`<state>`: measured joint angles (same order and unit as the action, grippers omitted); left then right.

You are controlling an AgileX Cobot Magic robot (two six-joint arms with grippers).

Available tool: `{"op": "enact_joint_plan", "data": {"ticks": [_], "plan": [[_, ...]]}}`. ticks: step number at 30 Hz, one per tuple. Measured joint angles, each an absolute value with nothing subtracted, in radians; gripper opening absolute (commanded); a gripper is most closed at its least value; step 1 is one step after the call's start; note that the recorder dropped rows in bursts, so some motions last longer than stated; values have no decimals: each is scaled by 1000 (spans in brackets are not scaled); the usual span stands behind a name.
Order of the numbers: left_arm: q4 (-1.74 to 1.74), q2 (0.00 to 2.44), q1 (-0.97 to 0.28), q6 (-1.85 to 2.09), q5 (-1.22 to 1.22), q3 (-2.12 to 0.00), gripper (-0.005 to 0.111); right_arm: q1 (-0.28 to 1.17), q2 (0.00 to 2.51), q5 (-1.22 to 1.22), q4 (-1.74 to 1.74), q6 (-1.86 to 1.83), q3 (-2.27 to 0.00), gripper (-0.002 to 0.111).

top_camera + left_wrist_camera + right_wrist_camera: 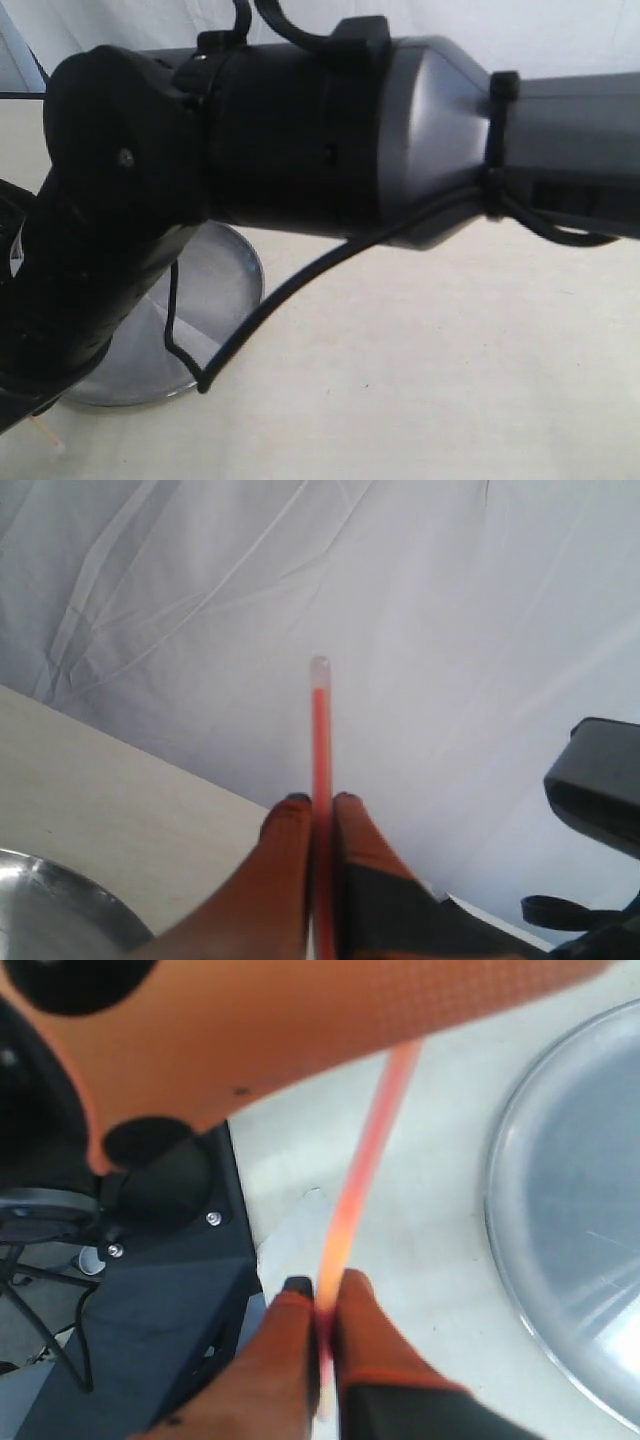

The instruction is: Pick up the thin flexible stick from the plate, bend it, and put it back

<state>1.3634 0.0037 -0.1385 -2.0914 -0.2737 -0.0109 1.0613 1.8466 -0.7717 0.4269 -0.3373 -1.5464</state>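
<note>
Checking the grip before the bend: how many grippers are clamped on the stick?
2. The left gripper pinches the stick short of its pale end; the right gripper pinches another part, near the plate.

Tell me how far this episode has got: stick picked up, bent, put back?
Pickup looks done: the thin flexible stick is off the plate. In hand: the left gripper and right gripper each pinch it, and it looks nearly straight in both wrist views, so no clear bend shows. Left: bending it and laying it back on the plate.
</note>
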Motion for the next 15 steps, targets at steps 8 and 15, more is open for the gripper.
{"op": "enact_joint_plan", "data": {"ticks": [8, 15], "plan": [[1293, 4, -138, -2091, -272, -11, 5, 1061, 1851, -751, 427, -337, -1546, -1], [1279, 4, -138, -2089, -338, -7, 18, 1061, 1849, -681, 436, -337, -1551, -1]]}}
